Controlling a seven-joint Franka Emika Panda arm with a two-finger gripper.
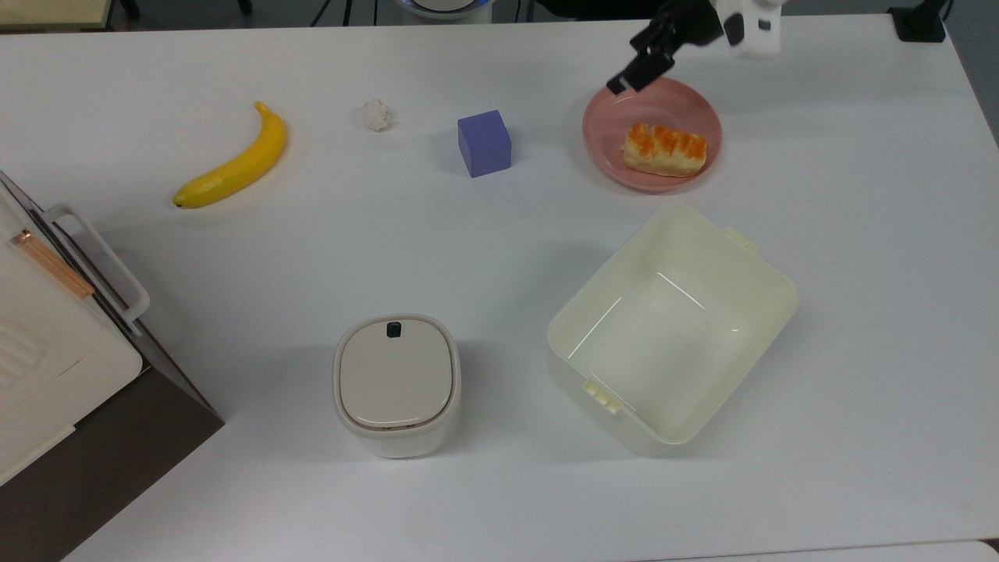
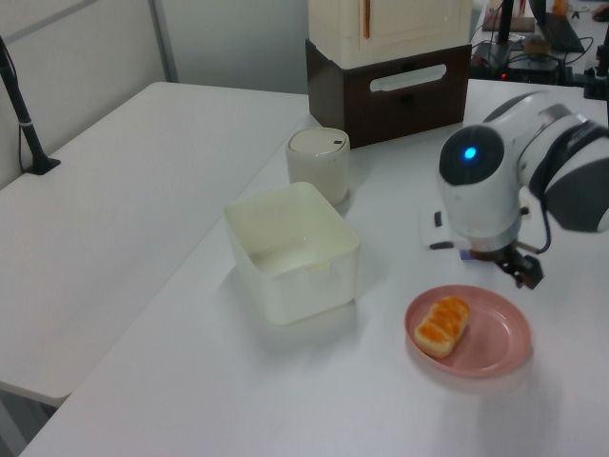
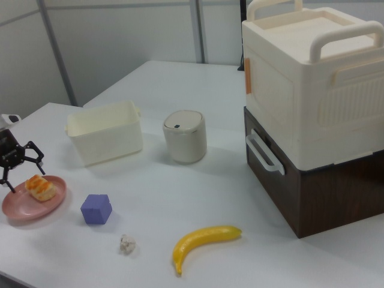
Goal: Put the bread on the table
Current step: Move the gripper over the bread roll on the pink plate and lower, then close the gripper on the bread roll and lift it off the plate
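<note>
- Gripper [image 3: 23, 166] hangs above the far rim of the pink plate [image 1: 616, 125], fingers spread apart in the right view and holding nothing; in the top view it shows at the plate's upper left edge [image 1: 634, 69].
- Bread [image 1: 664, 150] lies on the plate, toward the top view's right half of it, glazed top up, clear of the gripper; it also shows in the left view [image 2: 441, 325] and the right view [image 3: 39, 187].
- Plate sits on the white table [image 1: 499, 234], untouched by the other things.
- Purple cube [image 1: 484, 143] stands near the plate on the top view's left.
- Small white lumpy ball [image 1: 377, 115] lies further to the top view's left, and the banana [image 1: 234, 162] beyond it.
- Cream open bin [image 1: 673, 328] sits just below the plate in the top view, empty inside.
- Lidded round-cornered canister [image 1: 396, 382] stands to the top view's left of the bin.
- Cream case on a dark brown box [image 3: 312, 114] occupies the right view's right side.
</note>
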